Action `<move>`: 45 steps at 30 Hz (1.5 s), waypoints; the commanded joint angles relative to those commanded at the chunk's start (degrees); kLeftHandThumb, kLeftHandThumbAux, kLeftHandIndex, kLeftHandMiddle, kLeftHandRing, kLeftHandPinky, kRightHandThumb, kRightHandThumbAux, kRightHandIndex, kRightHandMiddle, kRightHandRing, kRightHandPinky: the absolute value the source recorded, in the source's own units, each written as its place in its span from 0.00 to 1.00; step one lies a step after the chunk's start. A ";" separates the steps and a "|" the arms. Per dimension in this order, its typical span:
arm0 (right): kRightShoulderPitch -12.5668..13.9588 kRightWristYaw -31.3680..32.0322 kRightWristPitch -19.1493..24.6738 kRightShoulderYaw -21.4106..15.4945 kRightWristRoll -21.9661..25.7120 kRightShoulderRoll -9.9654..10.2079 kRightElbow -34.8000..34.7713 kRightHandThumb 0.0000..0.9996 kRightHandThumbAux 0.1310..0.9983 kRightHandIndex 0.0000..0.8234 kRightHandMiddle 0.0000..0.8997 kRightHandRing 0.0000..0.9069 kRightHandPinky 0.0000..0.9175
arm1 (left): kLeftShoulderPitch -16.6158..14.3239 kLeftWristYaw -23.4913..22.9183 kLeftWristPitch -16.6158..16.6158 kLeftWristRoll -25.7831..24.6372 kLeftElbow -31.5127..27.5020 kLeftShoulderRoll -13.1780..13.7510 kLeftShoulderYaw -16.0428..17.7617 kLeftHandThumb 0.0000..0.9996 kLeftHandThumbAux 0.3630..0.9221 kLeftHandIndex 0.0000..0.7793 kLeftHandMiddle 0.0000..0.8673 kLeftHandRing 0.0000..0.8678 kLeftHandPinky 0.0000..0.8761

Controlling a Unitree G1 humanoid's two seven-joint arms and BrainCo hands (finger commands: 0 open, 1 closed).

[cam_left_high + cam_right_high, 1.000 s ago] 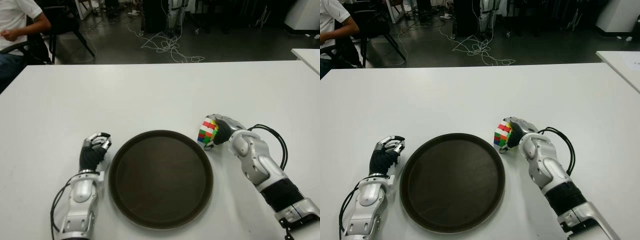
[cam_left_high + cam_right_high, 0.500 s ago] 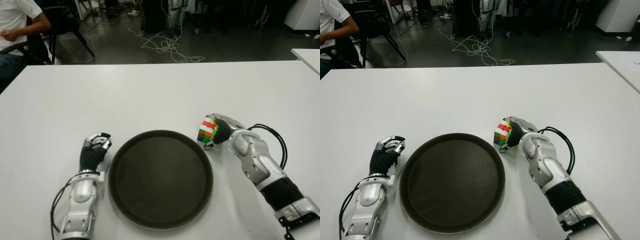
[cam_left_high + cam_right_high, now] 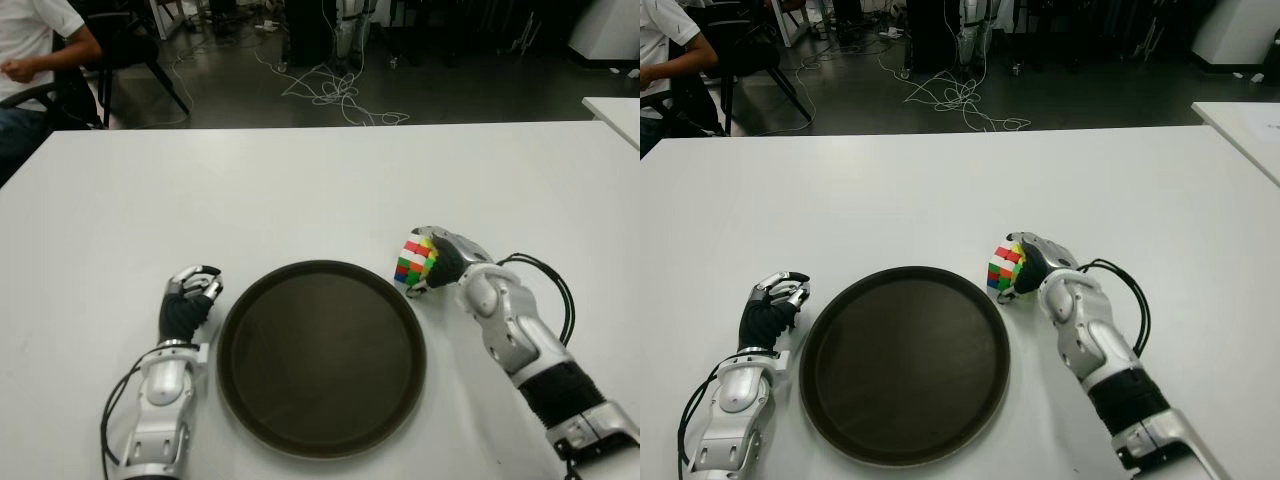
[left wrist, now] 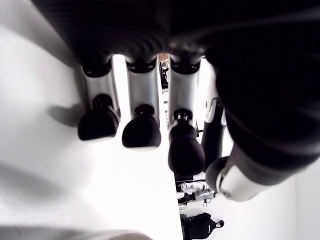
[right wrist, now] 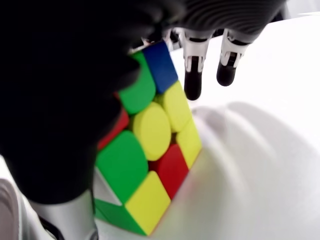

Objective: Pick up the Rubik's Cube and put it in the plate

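The Rubik's Cube (image 3: 415,259) is tilted in my right hand (image 3: 438,262), just off the right rim of the round dark brown plate (image 3: 320,360). In the right wrist view the cube (image 5: 150,150) sits against the palm with the thumb over it, and two fingers (image 5: 192,75) reach past its far side. One corner is close to the white table (image 3: 300,190). My left hand (image 3: 188,298) shows to the left of the plate, fingers (image 4: 140,130) curled and holding nothing. Nothing lies in the plate.
A person sits on a chair (image 3: 40,60) beyond the table's far left corner. Cables (image 3: 335,95) lie on the dark floor behind the table. The corner of a second white table (image 3: 615,115) shows at the far right.
My right forearm has shifted a little. The cube has hardly moved, staying by the plate's right rim. The left hand is still.
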 joint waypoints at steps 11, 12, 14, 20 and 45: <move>1.00 -10.10 -3.19 -3.63 2.28 2.99 1.34 0.12 0.79 0.70 0.75 0.76 0.75 | -0.14 -0.76 -0.35 -0.55 0.30 0.21 -0.01 0.71 0.61 0.57 0.93 0.95 0.92; 1.05 -10.56 -3.46 -3.81 2.54 3.14 1.43 0.15 0.80 0.72 0.78 0.79 0.77 | -0.14 -0.79 -0.31 -0.59 0.27 0.20 0.00 0.71 0.61 0.57 0.93 0.95 0.92; 1.16 -11.42 -4.03 -4.14 2.97 3.38 1.56 0.15 0.80 0.75 0.81 0.82 0.79 | -0.11 -0.82 -0.21 -0.72 0.12 0.14 -0.01 0.71 0.61 0.57 0.93 0.95 0.92; 1.60 -13.80 -5.72 -4.92 3.65 3.89 1.65 0.21 0.81 0.75 0.83 0.84 0.81 | 0.25 -0.66 0.20 -0.72 -0.53 0.14 -0.27 0.71 0.61 0.57 0.93 0.95 0.92; 1.31 -16.53 -8.20 -5.15 4.30 3.56 2.91 0.32 0.80 0.75 0.84 0.84 0.82 | 0.12 -1.45 0.69 -1.04 -0.55 0.51 -0.29 0.71 0.61 0.57 0.93 0.95 0.92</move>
